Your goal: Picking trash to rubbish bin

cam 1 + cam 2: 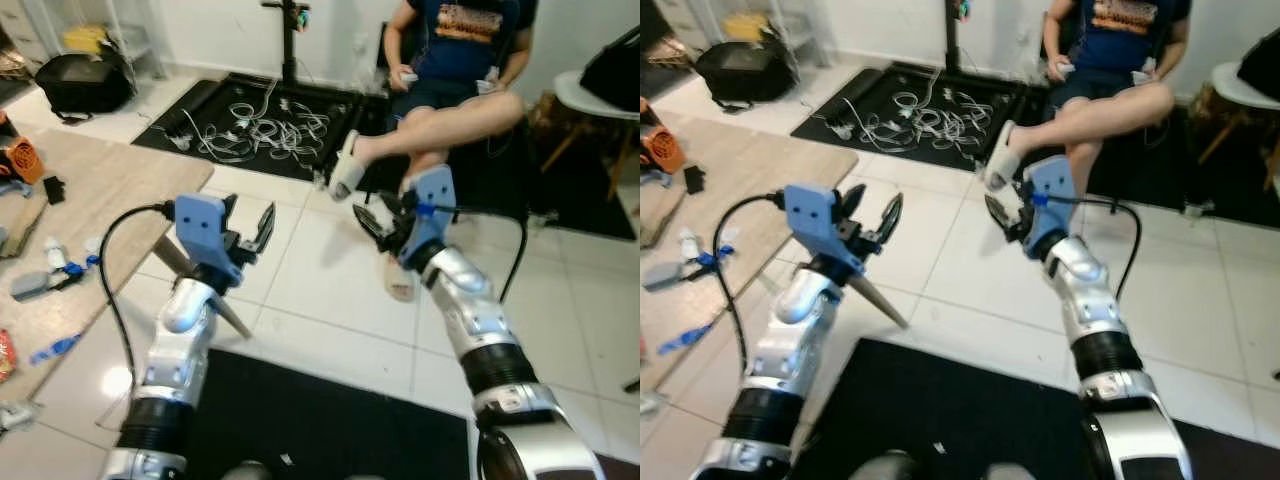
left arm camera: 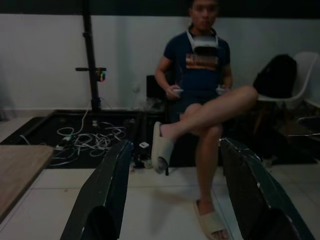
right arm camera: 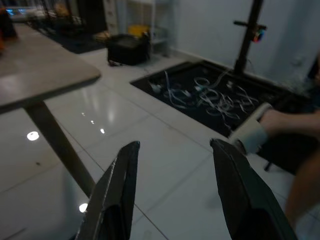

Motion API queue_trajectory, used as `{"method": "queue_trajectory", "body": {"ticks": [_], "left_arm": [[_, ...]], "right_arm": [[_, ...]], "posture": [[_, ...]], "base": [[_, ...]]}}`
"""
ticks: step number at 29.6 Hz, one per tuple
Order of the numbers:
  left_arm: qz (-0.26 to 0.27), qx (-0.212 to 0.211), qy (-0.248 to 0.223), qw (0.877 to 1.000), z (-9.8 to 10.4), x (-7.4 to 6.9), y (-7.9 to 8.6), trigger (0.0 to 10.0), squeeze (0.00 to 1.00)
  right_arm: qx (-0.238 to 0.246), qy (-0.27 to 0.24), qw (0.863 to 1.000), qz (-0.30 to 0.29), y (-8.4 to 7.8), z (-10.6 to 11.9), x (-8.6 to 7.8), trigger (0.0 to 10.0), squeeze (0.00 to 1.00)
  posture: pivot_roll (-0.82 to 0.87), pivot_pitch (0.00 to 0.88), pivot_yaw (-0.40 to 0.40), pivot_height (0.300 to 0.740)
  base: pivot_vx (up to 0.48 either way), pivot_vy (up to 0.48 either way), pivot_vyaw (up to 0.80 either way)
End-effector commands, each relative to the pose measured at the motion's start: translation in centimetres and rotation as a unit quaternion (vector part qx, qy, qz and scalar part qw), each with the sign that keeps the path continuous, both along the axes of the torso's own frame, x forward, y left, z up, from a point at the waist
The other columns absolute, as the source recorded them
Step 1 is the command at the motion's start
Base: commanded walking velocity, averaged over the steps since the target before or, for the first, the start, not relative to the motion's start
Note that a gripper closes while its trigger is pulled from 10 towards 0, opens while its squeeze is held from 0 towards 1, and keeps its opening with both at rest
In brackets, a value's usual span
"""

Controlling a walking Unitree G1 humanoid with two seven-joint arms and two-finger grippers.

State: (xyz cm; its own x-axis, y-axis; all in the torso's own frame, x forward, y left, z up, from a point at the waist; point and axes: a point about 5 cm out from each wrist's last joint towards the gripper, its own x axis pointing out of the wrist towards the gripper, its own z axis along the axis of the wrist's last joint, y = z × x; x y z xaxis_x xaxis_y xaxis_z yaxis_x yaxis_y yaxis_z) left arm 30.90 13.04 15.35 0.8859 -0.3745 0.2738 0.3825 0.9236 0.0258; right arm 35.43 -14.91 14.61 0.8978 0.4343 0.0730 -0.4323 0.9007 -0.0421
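Both end effectors (image 1: 248,228) (image 1: 378,217) gape above white tile floor (image 1: 320,290).

Glossy white floor (image 1: 320,270) tiles; matt wood-look table (image 1: 90,190); matt black mat (image 1: 330,420); silver metal arms (image 1: 470,310), blue plastic wrists.

Cut off at the top edge: seated person's (image 1: 455,80) head. Too small to identify: litter on wooden table (image 1: 110,185). Cropped at right: white chair (image 1: 600,95).
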Motion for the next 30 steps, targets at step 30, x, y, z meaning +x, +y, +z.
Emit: {"method": "queue_trajectory", "body": {"ticks": [30], "left_arm": [[0.008,0.0,0.005,1.0,-0.32,-0.04,0.44,10.0,0.0]], "right_arm": [[0.006,0.0,1.0,0.011,0.72,0.08,0.13,10.0,0.0]], "posture": [[-0.08,0.0,-0.054,0.74]], "base": [[0.0,0.0,0.8]]}}
